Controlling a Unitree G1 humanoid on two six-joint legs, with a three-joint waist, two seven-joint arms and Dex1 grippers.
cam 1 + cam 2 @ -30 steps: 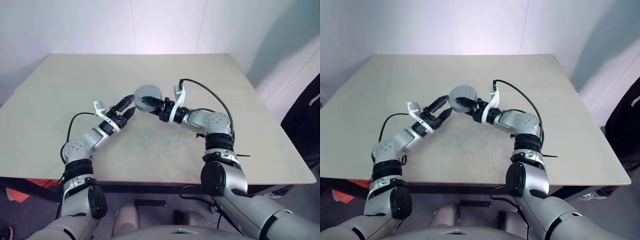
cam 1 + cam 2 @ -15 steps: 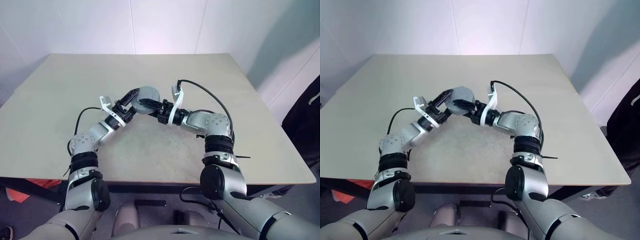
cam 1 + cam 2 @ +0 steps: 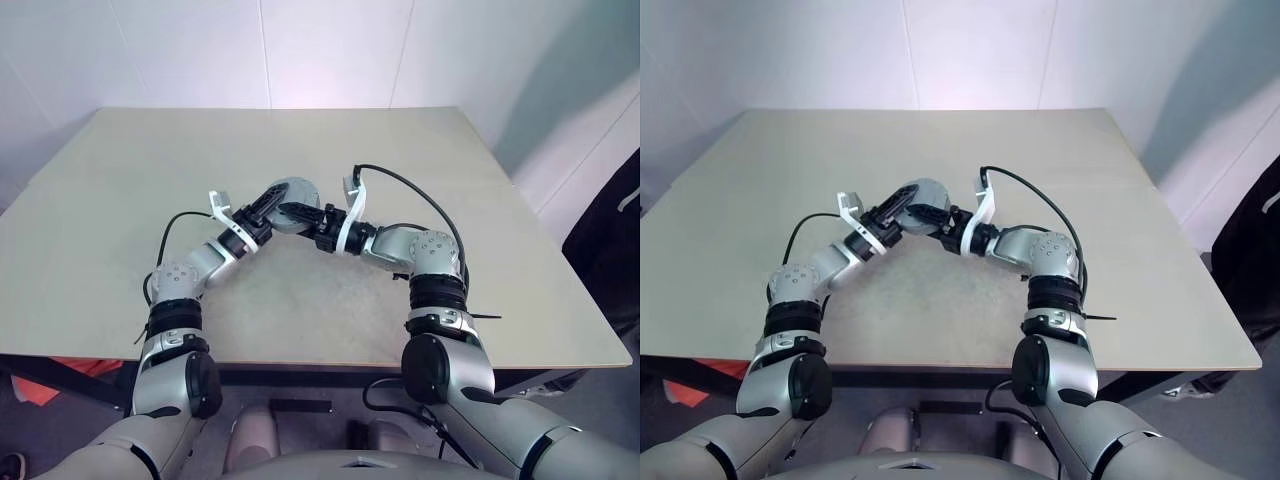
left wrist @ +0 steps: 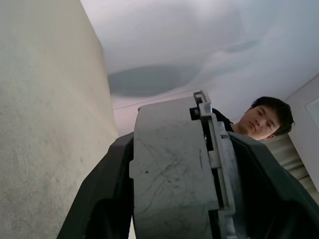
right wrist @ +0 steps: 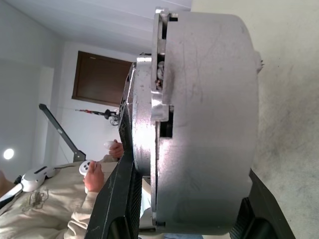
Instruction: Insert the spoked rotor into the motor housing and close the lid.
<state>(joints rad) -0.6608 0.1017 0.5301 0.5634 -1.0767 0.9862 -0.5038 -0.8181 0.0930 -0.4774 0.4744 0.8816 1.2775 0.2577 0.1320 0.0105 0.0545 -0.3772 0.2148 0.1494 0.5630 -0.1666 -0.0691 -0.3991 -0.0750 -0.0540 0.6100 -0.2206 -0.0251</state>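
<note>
Two grippers meeting at centre of the head view, above the beige table. Right gripper reaching in from the right, fingers clamped across the grey round motor housing, lid already seated on it as a thin flanged disc along one face. Left gripper coming from lower left, black fingers hugging both flat sides of the same housing, apparently gripping too. Assembly held off the tabletop, edge-on in both wrist views, scratched grey wall filling the middle. Spoked rotor hidden, can't tell. Person in the background right of left wrist view; hands holding a controller at lower left of right wrist view.
</note>
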